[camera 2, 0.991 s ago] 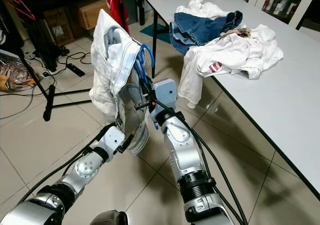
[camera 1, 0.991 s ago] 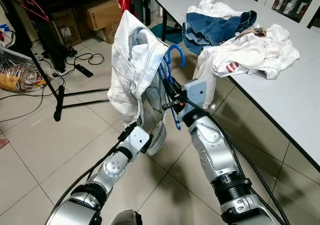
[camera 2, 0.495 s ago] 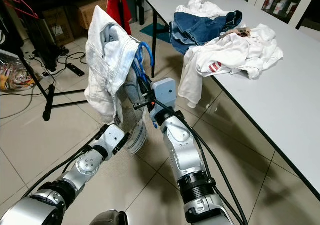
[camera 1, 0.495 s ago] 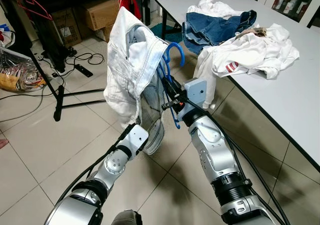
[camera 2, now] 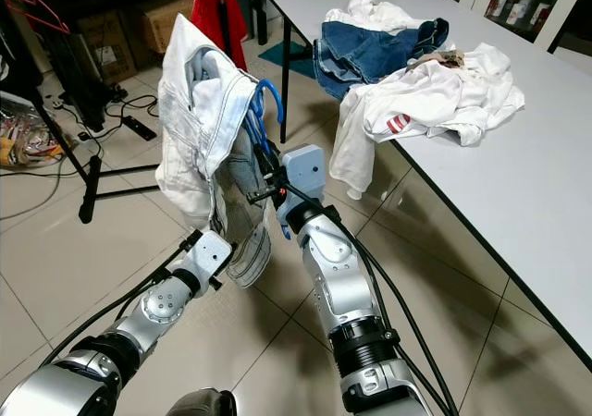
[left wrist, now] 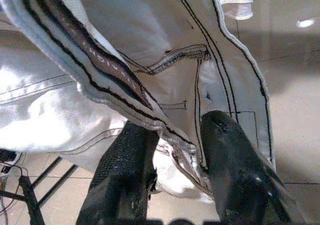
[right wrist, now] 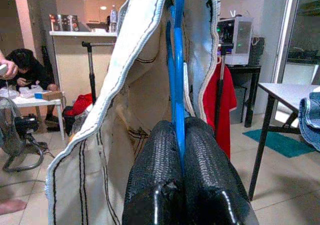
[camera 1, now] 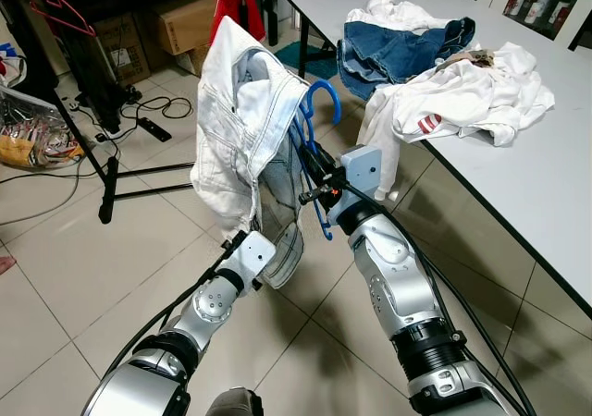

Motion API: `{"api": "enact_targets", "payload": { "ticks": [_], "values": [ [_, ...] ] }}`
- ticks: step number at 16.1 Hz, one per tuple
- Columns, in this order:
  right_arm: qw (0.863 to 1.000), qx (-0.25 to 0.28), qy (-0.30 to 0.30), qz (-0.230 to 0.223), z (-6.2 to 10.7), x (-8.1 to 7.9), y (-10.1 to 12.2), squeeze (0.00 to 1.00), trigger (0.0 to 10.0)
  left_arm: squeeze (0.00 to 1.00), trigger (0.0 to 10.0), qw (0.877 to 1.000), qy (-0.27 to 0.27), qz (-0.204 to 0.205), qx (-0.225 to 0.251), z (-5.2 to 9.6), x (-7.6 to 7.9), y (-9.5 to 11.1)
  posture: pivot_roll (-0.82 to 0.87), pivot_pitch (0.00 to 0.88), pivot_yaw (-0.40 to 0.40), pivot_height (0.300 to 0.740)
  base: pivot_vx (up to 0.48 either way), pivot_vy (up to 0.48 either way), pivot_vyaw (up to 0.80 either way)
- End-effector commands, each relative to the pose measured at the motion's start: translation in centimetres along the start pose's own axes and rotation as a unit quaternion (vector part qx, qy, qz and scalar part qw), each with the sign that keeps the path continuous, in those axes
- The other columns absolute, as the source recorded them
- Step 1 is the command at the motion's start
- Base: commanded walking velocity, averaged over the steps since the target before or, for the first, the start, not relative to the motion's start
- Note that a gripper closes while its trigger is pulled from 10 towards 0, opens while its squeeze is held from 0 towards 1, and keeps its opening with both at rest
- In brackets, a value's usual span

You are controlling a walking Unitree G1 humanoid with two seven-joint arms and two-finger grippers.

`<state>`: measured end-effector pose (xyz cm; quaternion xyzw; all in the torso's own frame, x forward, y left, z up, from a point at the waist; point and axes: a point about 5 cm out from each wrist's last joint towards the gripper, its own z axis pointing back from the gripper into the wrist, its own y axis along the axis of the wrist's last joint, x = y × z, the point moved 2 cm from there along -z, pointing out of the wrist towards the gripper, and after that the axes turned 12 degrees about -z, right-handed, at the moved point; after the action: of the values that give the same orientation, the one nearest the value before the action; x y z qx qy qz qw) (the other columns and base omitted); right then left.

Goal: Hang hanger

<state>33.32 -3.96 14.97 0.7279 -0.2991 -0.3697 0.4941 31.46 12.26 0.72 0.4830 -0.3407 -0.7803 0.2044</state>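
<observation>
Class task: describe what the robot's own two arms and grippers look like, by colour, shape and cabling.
Both arms are silver, jointed shells with black rings and black cables along them. The right gripper and left gripper each have two long black fingers with textured pads. A grey boxy wrist module tops the right arm.

Head stereo pair: both eyes look forward and down over the two arms, sharing the white garment (camera 1: 248, 129), tiled floor (camera 1: 55, 250) and worktop (camera 2: 518, 157); the right eye is offset slightly sideways. Left wrist camera: aimed along the left claw (left wrist: 172, 185), slightly downward, very close to the garment's hem. Right wrist camera: aimed along the right claw (right wrist: 179, 150), close to the blue hanger (right wrist: 177, 60), facing the room beyond.
</observation>
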Motion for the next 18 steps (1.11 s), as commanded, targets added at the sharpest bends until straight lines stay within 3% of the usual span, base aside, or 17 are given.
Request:
{"api": "enact_targets", "payload": {
  "ticks": [1, 11, 18],
  "values": [
    [0.999, 0.049, 0.008, -0.005, -0.3, -0.3, 2.2, 0.0, 10.0, 0.0, 0.0, 1.0, 0.002, -0.004, 0.006, -0.1, -0.3, 0.2, 0.03, 0.0, 0.027, 0.74, 0.0, 0.0, 0.0],
    [0.999, 0.037, -0.007, -0.008, -0.1, 0.1, 1.7, 0.0, 10.0, 0.0, 0.0, 1.0, 0.001, 0.0, 0.01, 0.1, 0.1, 0.2, 0.03, 0.0, 0.026, 0.74, 0.0, 0.0, 0.0],
    [0.998, 0.012, -0.061, 0.001, -0.2, 1.6, 0.7, 0.0, 10.0, 0.0, 0.0, 0.999, -0.004, 0.023, 0.024, 0.2, 0.6, 0.5, 0.03, 0.0, 0.026, 0.74, 0.0, 0.0, 0.0]
  ]
}}
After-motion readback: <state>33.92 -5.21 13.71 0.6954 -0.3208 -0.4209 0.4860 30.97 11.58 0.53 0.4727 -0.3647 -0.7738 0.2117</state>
